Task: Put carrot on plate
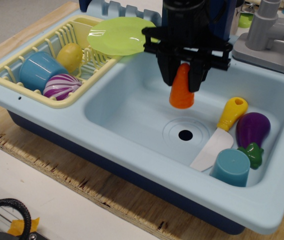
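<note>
Right now the fingers [184,76] pinch the carrot [182,90] near its narrow top, clear of the sink [126,112] floor. Such a tapered, smooth cone could slip downward or swing loose while travelling left toward the plate [116,35].

Glossy lime plastic plate [119,36]; smooth orange plastic carrot [182,90]; matt black gripper [184,79]; glossy pale-blue plastic sink [131,117] on a rough, chipped wooden surface [81,185].
</note>
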You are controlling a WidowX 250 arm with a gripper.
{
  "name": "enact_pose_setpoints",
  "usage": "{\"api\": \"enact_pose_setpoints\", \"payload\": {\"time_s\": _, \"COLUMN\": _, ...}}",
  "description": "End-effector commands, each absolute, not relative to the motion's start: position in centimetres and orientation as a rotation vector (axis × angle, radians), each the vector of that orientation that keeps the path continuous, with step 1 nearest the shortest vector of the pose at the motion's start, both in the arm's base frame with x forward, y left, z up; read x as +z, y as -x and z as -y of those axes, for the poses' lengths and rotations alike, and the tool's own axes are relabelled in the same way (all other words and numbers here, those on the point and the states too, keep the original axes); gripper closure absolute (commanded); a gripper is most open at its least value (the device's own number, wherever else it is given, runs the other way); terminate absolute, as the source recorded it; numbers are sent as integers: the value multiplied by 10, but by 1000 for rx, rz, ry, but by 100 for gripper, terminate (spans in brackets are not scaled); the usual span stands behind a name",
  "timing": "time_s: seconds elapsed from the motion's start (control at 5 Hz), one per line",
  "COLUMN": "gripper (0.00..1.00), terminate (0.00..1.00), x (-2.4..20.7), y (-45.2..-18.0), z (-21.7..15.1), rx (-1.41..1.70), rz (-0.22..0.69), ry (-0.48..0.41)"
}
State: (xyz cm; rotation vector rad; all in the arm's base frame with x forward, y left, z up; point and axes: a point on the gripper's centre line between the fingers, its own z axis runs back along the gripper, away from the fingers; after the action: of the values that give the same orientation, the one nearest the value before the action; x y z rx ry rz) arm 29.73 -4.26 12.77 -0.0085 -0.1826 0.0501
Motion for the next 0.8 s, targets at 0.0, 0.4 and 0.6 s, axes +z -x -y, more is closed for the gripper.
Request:
{"api": "enact_pose_setpoints", "payload": {"time_s": 0.0, "gripper": 100, "terminate": 0, "x": 166, "y": -294, "z": 43, "rx": 65, "rz": 273, "ry": -28}}
{"api": "enact_pose_setpoints", "payload": {"time_s": 0.4, "gripper": 100, "terminate": 0, "x": 183, "y": -289, "z": 2, "rx": 89, "rz": 400, "ry": -57}}
{"api": "enact_pose_setpoints", "payload": {"time_s": 0.6, "gripper": 100, "terminate": 0, "x": 187, "y": -293, "z": -21, "rx": 98, "rz": 413, "ry": -62}}
